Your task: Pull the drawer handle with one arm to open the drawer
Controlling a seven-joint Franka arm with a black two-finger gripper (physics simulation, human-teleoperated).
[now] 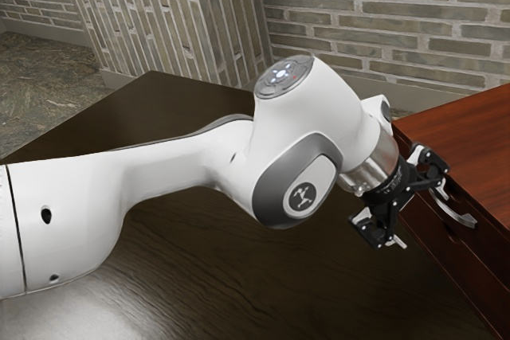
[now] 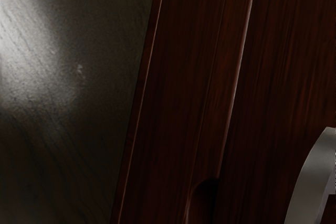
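Brick walls and a stone floor surround a dark wooden table (image 1: 199,276), where a reddish-brown cabinet (image 1: 478,137) stands at the exterior view's right. The white arm (image 1: 159,189) reaches in from the exterior view's left, bringing the black gripper (image 1: 428,183) up close to the cabinet's front face. The drawer (image 1: 470,248) lies on that face and looks flush with it, and its curved grey handle (image 1: 458,211) sits just beside the gripper, on the side toward the exterior view's right. The jaws are open. From the wrist, the drawer (image 2: 283,77) front is close, with the handle (image 2: 315,182) off to one side and the table (image 2: 52,77) beyond the cabinet's edge.
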